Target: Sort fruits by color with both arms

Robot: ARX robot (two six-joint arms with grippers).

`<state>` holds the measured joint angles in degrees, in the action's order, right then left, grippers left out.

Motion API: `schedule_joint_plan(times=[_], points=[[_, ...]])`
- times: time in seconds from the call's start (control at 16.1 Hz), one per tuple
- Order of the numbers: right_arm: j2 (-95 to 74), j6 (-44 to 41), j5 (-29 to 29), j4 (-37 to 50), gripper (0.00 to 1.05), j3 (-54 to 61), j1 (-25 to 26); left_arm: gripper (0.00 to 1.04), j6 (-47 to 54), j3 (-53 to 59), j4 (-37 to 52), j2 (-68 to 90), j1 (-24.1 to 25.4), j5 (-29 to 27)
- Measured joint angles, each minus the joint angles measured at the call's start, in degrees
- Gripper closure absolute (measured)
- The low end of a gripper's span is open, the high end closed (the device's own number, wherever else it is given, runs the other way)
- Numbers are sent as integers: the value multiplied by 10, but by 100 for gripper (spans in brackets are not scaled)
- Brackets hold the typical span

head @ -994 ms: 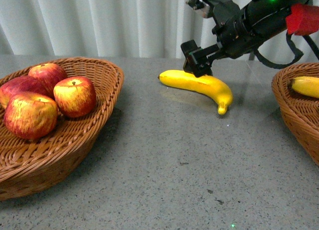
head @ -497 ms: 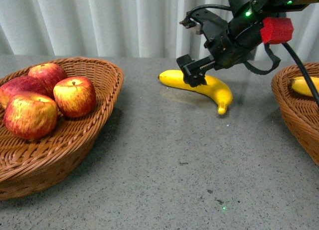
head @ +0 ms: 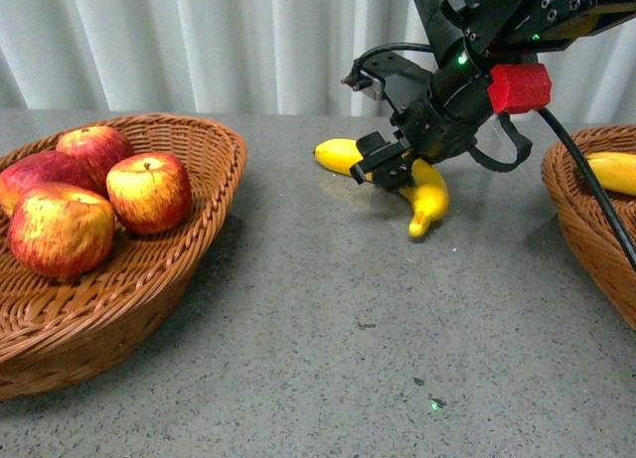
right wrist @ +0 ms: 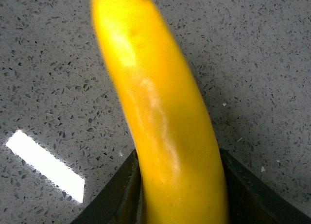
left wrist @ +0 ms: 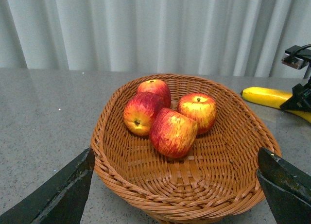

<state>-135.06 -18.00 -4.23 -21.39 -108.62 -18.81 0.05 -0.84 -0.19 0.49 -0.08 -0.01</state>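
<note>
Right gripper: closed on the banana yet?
Not yet: right gripper fingers flank the banana on both sides in the wrist view, still closing.

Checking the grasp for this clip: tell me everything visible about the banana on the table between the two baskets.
The banana is bright yellow, smooth and glossy, curved, with a small dark tip at one end. It lies on the grey speckled table, between the basket of apples and the right basket. The right gripper straddles its middle; the right wrist view shows a black finger on each side. It has not lifted off the table.
</note>
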Motion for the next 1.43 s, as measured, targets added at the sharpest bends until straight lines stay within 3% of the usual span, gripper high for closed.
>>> schedule_joint_plan(times=[0.12,0.37,0.56,0.99,1.3,1.37,1.43], points=[[1,19,-22,15,68,2,1,7,0,0,0,0,0,0],[89,125,-127,116,68,99,26,7,0,0,0,0,0,0],[252,181,-192,201,69,220,125,7,0,0,0,0,0,0],[476,49,-251,199,69,512,365,7,0,0,0,0,0,0],[479,-13,-244,181,69,577,371,7,0,0,0,0,0,0],[480,-17,-242,180,66,575,371,7,0,0,0,0,0,0],[482,-18,-240,181,54,575,371,7,0,0,0,0,0,0]])
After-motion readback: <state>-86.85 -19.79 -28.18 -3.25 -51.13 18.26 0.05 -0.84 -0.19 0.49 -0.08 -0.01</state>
